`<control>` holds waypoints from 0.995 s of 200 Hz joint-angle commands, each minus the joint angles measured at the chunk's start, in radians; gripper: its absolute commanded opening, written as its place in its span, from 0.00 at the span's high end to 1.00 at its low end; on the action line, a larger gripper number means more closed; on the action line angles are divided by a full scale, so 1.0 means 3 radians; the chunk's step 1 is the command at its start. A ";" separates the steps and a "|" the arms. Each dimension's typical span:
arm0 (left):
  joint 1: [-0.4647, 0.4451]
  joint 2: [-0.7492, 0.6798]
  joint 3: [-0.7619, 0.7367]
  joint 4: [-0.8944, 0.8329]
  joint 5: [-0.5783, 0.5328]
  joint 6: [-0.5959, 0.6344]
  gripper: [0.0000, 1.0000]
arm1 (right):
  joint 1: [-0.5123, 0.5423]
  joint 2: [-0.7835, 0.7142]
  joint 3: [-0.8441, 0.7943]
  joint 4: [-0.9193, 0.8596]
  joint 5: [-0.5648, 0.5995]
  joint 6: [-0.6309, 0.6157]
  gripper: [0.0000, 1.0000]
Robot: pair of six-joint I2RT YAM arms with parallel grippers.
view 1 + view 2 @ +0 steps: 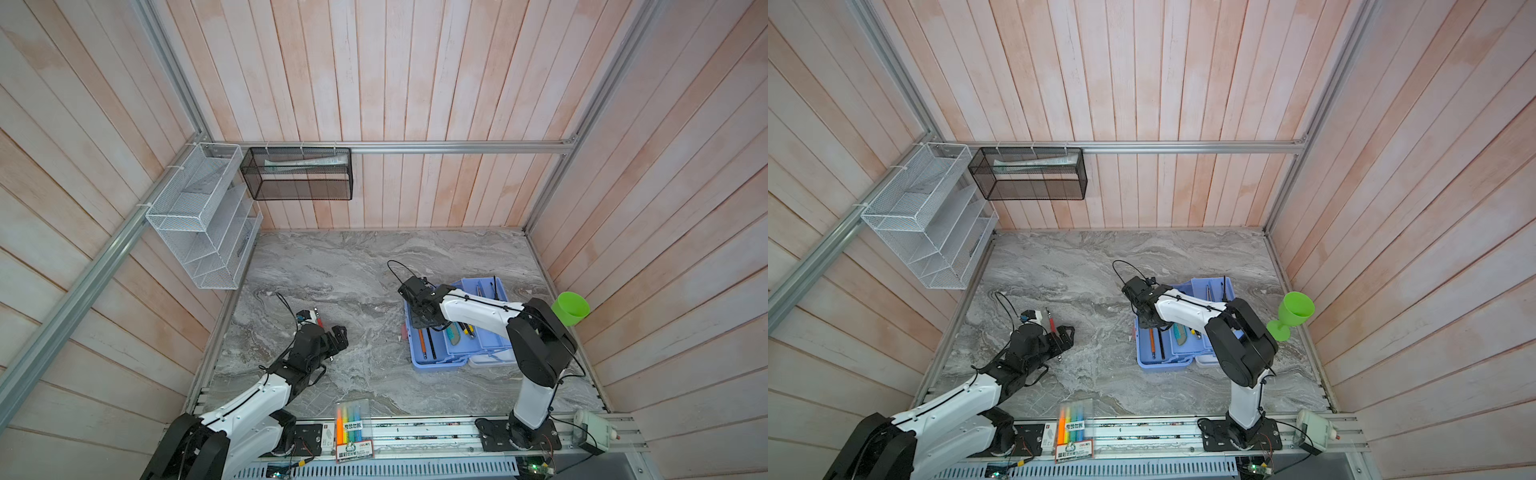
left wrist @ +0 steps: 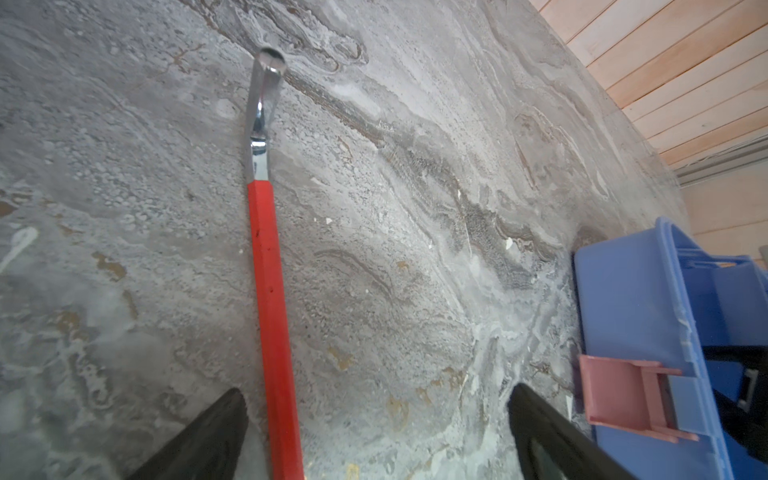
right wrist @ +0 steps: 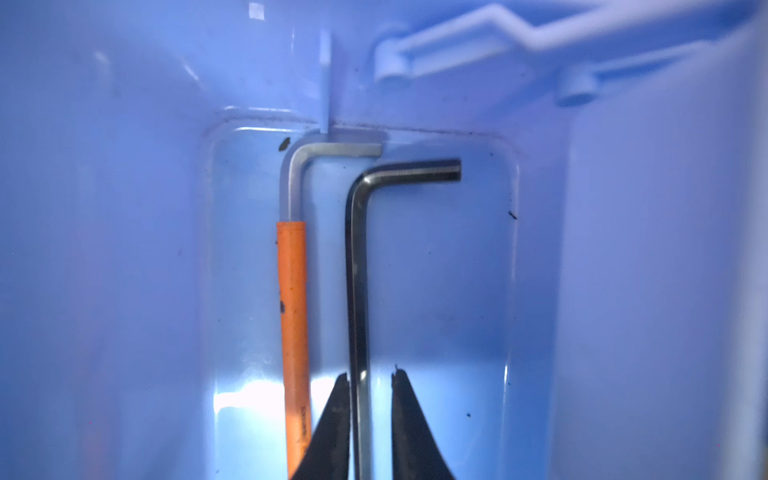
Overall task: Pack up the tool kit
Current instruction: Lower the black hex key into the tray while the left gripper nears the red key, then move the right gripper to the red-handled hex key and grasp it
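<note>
The tool kit (image 1: 436,365) (image 1: 1163,366) lies open at the table's right: a light blue base with trays of tools. My right gripper (image 1: 424,320) (image 3: 370,372) reaches down into its left compartment. There a black hex key (image 3: 357,270) lies beside an orange-sleeved one (image 3: 293,291). The jaws stand a little apart around the black key, with a gap on one side. On the left, my left gripper (image 1: 338,336) (image 2: 376,390) is wide open low over the table. A red-handled tool (image 2: 270,311) (image 1: 319,322) lies just inside one finger, untouched.
A pack of coloured highlighters (image 1: 353,428) lies at the front edge. A green goblet (image 1: 570,307) stands by the right wall. A white wire rack (image 1: 199,220) and a black mesh basket (image 1: 297,174) hang at the back left. The kit's pink latch (image 2: 619,395) faces my left gripper.
</note>
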 commanded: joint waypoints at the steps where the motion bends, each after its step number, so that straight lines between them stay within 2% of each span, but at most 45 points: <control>1: -0.0040 0.0102 0.0103 -0.0008 -0.0110 -0.0082 0.00 | -0.0001 -0.0013 0.0109 -0.0165 -0.0014 -0.0052 0.78; 39: -0.0145 0.0175 0.0155 -0.0063 -0.0185 -0.0121 0.00 | 0.0028 -0.0238 0.0264 -0.0396 0.0081 -0.0125 0.70; 61: -0.0227 0.0207 0.0122 0.0097 -0.0159 -0.0136 0.00 | 0.0067 -0.0462 0.0303 -0.0264 -0.0004 -0.0254 0.67; 97: -0.0406 0.0321 0.0189 0.0278 -0.0147 -0.0141 0.00 | 0.0093 -0.0734 0.0242 0.0286 -0.0774 -0.0600 0.61; 115: -0.0417 0.0171 0.0281 0.0051 -0.0284 -0.0125 0.00 | 0.0149 -0.0711 0.0303 0.0363 -0.1015 -0.0791 0.60; 144: -0.0385 -0.0341 0.0468 -0.0612 -0.0649 -0.0015 0.00 | 0.0346 -0.0473 0.0435 0.0507 -0.1436 -0.1235 0.54; 163: -0.0177 -0.0682 0.0609 -0.1162 -0.0742 0.0039 0.00 | 0.0505 -0.0137 0.0685 0.0532 -0.1580 -0.1352 0.52; 181: 0.0123 -0.1001 0.0689 -0.1553 -0.0759 0.0113 0.00 | 0.0711 0.0247 0.1005 0.0551 -0.1603 -0.1261 0.52; 199: 0.0350 -0.1284 0.0731 -0.1828 -0.0922 0.0128 0.00 | 0.0917 0.0628 0.1324 0.0563 -0.1459 -0.0961 0.51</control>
